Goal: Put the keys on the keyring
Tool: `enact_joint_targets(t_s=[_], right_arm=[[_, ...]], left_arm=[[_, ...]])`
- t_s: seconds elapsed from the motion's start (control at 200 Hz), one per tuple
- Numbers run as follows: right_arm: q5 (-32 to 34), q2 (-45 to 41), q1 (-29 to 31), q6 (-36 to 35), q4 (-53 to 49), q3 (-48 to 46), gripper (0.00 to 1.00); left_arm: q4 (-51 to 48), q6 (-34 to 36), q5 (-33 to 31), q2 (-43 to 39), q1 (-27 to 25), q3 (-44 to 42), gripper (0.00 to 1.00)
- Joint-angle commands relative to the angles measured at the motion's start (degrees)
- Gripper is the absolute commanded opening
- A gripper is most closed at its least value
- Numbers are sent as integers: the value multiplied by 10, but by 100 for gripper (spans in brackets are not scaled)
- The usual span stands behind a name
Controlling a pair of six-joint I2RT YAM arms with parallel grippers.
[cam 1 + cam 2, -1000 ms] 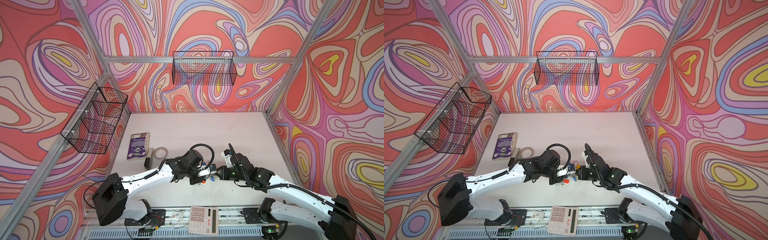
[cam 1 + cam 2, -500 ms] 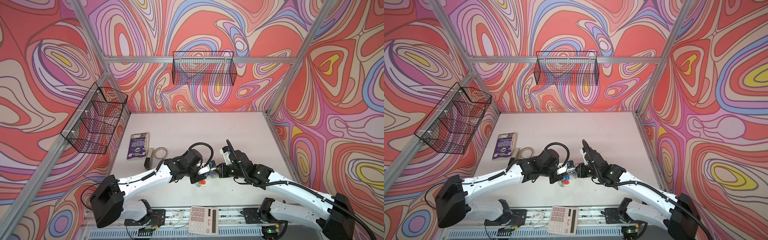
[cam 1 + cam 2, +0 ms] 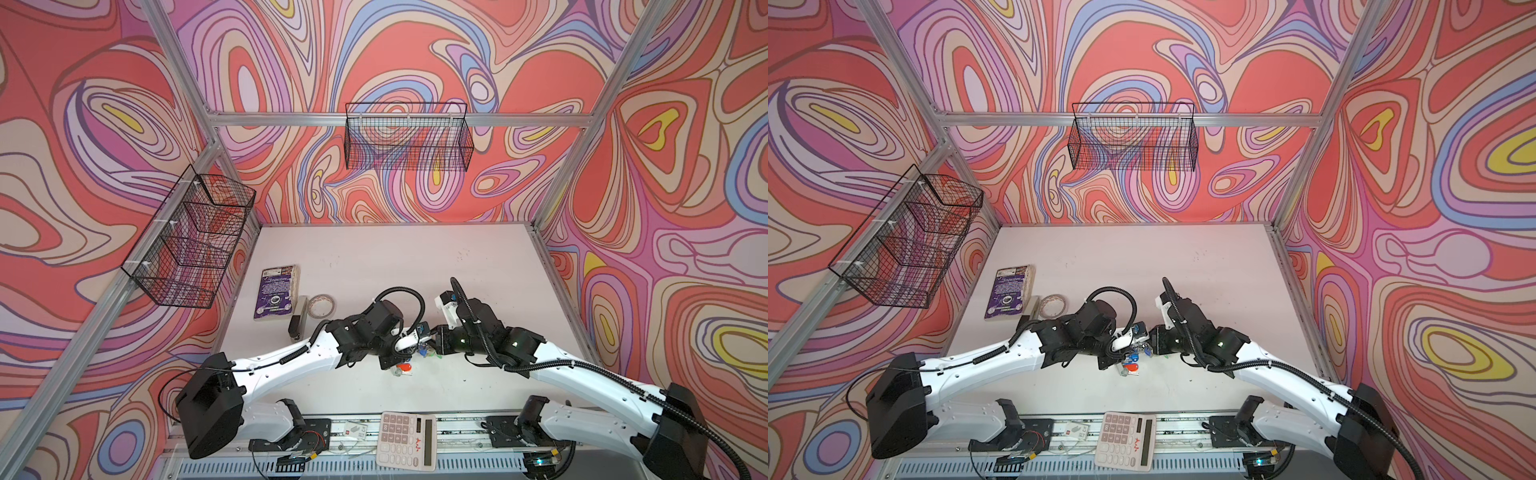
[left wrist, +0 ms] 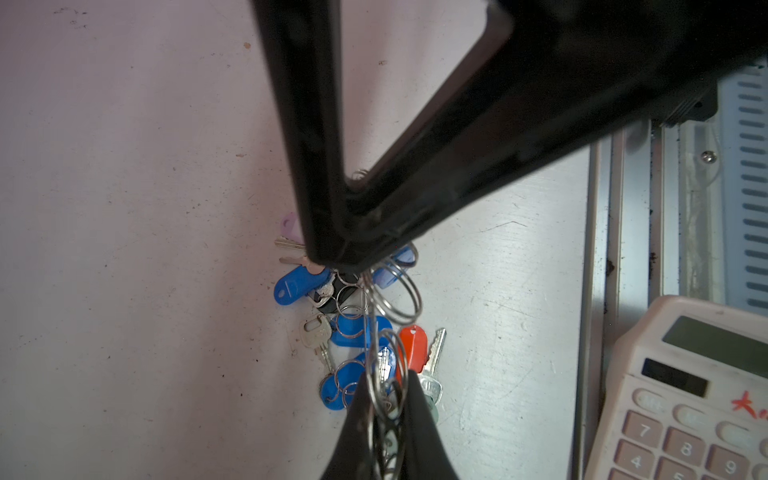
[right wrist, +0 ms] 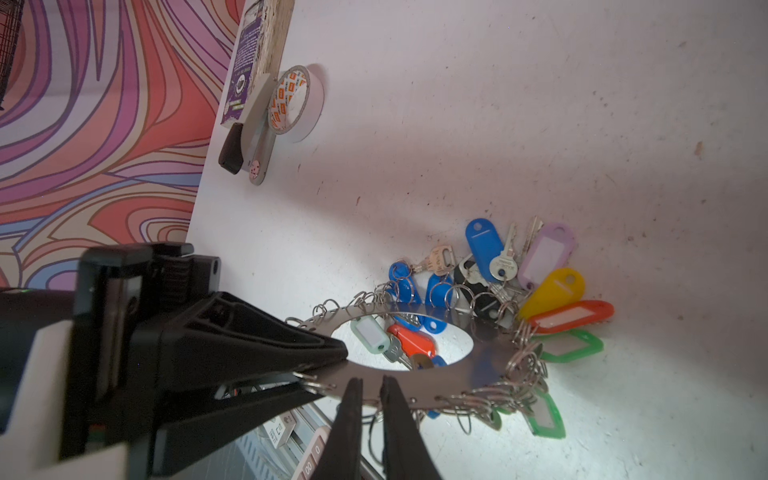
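Observation:
The keyring [image 5: 490,345], a flat grey disc with a wide hole and a rim full of small split rings, hangs just above the table between both grippers. My left gripper [image 4: 384,376] is shut on its rim and rings; the right wrist view shows this gripper [image 5: 328,365] on the disc's edge. My right gripper [image 5: 369,380] sits at the opposite rim, its fingers a narrow slit apart; whether anything is pinched there is hidden. Keys [image 5: 552,291] with blue, yellow, red, green and lilac tags fan out from the rim. More keys [image 4: 411,349] lie on the table below, their red tag showing in both top views [image 3: 403,368] [image 3: 1130,367].
A calculator [image 3: 407,440] lies on the front rail. At the left stand a purple book [image 3: 276,293], a tape roll [image 3: 322,305] and a grey and black stapler [image 3: 299,320]. Wire baskets hang on the back wall [image 3: 407,141] and left wall [image 3: 187,241].
The right wrist has shifted slightly toward the back and left. Both grippers have stayed together over the keys, and the right fingers now stand a slit apart.

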Motion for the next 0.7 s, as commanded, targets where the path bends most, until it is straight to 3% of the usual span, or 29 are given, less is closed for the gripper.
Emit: enact_joint_targets(t_s=[0.0,0.411,0.536,0.691], right_arm=[[11,0,4,-1,-9,13,12],[106,-117,4,-57,-5,-27,30],[119,-193,4,-105,72,-90,32],[130,-238,4,-161,206,-167,42]], left_arm=[[12,-10,16,-7,-3,-10,0],[-6,-47,39,-20,-2,-2,0],[-26,-86,43,-26,1,14,0],[-57,-137,43,-30,14,47,0]])
